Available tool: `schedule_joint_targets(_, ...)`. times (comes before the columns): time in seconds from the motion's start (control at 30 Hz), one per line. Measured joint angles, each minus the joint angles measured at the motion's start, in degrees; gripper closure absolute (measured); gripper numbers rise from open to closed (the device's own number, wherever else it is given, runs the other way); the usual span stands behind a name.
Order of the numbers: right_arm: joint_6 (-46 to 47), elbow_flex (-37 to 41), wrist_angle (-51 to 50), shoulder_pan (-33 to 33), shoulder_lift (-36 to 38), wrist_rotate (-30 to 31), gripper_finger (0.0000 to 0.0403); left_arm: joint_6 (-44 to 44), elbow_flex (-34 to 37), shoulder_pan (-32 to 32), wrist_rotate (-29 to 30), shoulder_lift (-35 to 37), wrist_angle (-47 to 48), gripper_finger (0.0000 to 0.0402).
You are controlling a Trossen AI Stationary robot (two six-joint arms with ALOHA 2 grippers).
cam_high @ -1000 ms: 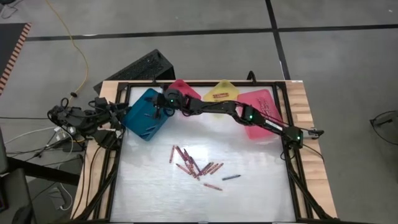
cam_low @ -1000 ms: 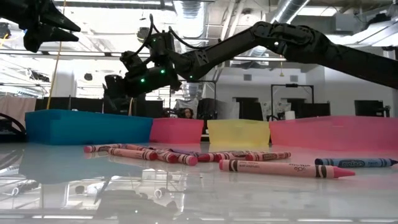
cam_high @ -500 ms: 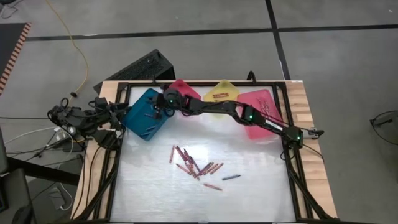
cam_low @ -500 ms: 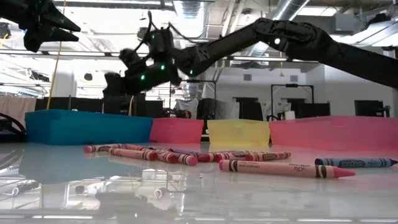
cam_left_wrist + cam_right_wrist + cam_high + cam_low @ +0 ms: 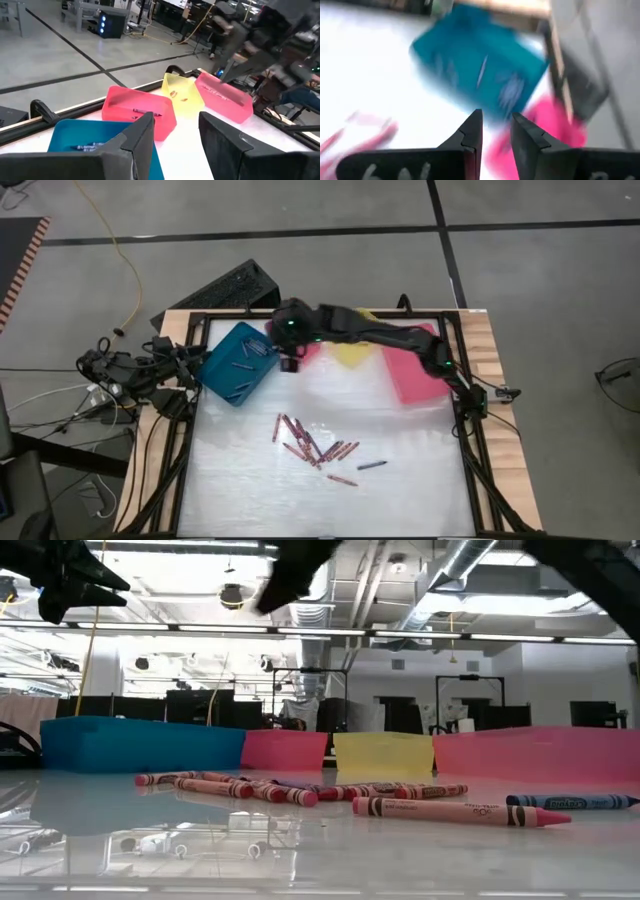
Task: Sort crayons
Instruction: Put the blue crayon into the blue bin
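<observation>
Several red crayons [image 5: 312, 445] lie loose in a heap on the white table top, with one blue crayon [image 5: 372, 465] to their right; the low view shows the red crayons [image 5: 300, 790] lying flat. The teal bin [image 5: 238, 365] at the back left holds a few crayons [image 5: 482, 70]. My right gripper [image 5: 290, 364] hangs high above the gap between the teal bin and the small pink bin [image 5: 285, 750], open [image 5: 496, 132] with nothing between its fingers. My left gripper [image 5: 176, 135] waits open at the table's left edge.
A yellow bin [image 5: 352, 350] and a larger pink bin [image 5: 412, 375] stand along the far edge to the right. A black frame [image 5: 470, 470] borders the table. Bare table top lies between the bins and the crayon heap.
My right gripper has come up from above the teal bin, rising well above the bins and drawing back toward the table's right, tipping from nearly level to point more downward. The crayons on the table have not moved.
</observation>
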State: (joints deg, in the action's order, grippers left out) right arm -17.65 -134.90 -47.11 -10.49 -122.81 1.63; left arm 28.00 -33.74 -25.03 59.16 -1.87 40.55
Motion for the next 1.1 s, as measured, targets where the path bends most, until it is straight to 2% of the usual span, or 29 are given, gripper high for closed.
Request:
schedule_joint_targets(0.2,11.17,1.2,-28.99,2.22,7.19,-0.02,0.031,-0.31,0.0,0.01,-0.22,0.0,-0.03,0.0256)
schedule_joint_targets(0.37,20.32,8.6,-37.1,7.67,10.29,0.0,0.031,0.21,0.0,0.01,-3.37,0.0,0.0,0.0256)
schedule_joint_targets(0.53,24.73,20.98,-33.03,15.26,14.07,-0.09,0.031,0.28,0.02,-0.01,-5.05,0.0,0.07,0.0256)
schedule_joint_targets(0.77,34.0,38.16,-16.15,25.71,17.37,-0.88,0.031,0.28,0.02,-0.01,-5.07,0.0,1.06,0.0256)
schedule_joint_targets(0.97,41.27,45.73,-8.51,32.79,17.3,-3.1,0.031,-0.63,0.02,0.0,-4.98,0.0,1.2,0.0256)
schedule_joint_targets(1.1,42.31,48.9,-4.01,35.45,17.03,-3.5,0.031,-1.21,0.02,-0.01,-4.9,0.0,1.21,0.0256)
